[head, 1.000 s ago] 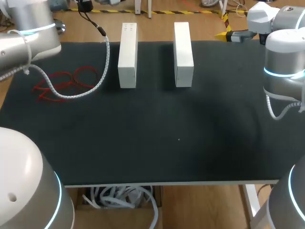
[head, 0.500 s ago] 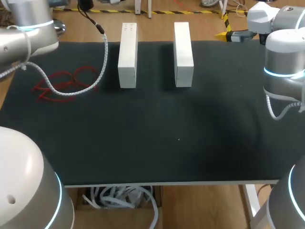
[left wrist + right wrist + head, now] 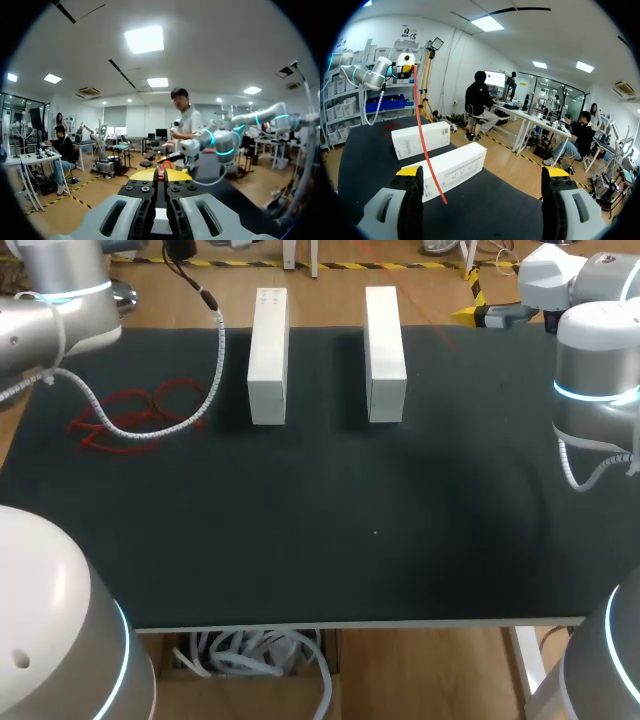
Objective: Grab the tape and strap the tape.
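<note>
A bench [image 3: 300,540] covered in black matting fills the head view. Two long white rectangular boxes lie side by side in the upper middle of the frame, a left box [image 3: 268,355] and a right box [image 3: 384,350], with a gap between them. In the upper left, a loose tangle of thin red tape [image 3: 135,412] rests on the matting. It is partly crossed by a grey coiled cable [image 3: 200,405] hanging from the left arm [image 3: 55,300]. That arm enters at the upper left corner, and the right arm [image 3: 595,380] stands at the right edge. Only the right end effector shows clearly in this view. In the left wrist view, the left end effector [image 3: 160,175] has its yellow tips drawn close together, pinching a small piece of the red tape between them. In the right wrist view, the right end effector [image 3: 482,172] is spread wide and holds nothing. The two white boxes lie ahead of it. A strand of the red tape runs from the raised left end effector beyond the boxes, down in front of them, ending near one of the right end effector's fingers.
</note>
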Available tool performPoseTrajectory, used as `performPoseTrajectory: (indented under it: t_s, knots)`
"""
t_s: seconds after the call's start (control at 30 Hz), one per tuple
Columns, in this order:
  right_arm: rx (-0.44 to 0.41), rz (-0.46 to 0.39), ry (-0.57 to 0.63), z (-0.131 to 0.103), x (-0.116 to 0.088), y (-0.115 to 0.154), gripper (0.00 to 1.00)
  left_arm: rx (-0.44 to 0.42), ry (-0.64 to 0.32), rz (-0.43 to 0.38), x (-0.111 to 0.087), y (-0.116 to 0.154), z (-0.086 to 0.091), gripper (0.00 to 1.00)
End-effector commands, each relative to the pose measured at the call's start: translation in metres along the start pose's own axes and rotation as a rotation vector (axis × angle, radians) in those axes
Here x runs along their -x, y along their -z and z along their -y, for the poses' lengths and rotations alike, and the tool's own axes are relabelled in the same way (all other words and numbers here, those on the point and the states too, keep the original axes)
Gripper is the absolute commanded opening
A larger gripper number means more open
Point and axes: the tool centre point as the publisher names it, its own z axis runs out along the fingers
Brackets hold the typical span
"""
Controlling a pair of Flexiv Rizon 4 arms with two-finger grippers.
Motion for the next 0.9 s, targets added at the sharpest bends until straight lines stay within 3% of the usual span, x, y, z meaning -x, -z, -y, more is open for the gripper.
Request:
performPoseTrajectory:
  t_s: [0.03, 0.9]
  knots:
    - [0.001, 0.000, 0.000, 0.0004, 0.0003, 0.0000, 1.00, -0.004, 0.000, 0.002, 0.0007, 0.0002, -0.0007, 0.00]
    - [0.001, 0.000, 0.000, 0.0004, 0.0003, 0.0000, 1.00, -0.009, -0.032, 0.010, -0.0011, 0.0009, -0.0007, 0.00]
